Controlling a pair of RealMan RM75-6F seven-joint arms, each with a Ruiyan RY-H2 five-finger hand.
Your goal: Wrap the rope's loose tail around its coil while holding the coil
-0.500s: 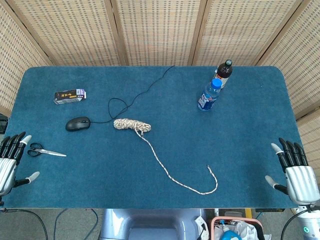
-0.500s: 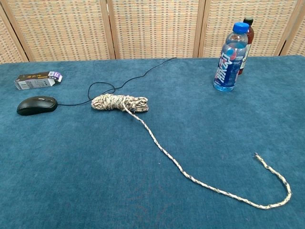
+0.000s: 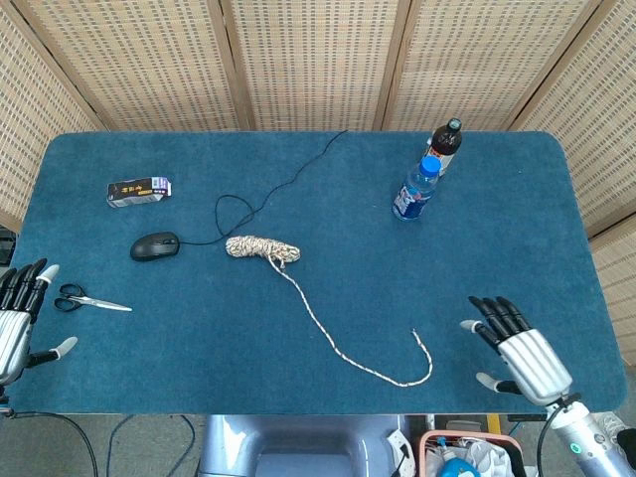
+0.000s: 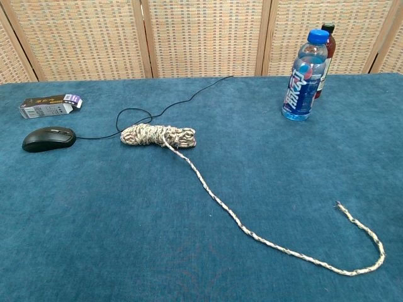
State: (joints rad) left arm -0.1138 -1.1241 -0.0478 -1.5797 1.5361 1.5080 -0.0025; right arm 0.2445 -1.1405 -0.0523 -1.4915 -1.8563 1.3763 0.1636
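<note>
Head view: right hand [image 3: 522, 353], fingers spread, empty, near rope tail [image 3: 422, 348]

Braided rope [image 3: 262, 247] on matt felt-like table [image 3: 477, 238]; glossy plastic mouse [image 3: 155, 245]

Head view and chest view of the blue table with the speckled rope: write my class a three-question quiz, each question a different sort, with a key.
1. True or false: the right hand is gripping the speckled rope's loose tail.
2. Multiple choice: which lies closest to the rope's wound coil? A) black computer mouse B) blue-capped plastic water bottle C) black-handled scissors
3. Fill in: the left hand sits at the table's near edge beside the ____.

Key
1. False; it is open, apart from the tail's hooked end.
2. A
3. scissors
</note>
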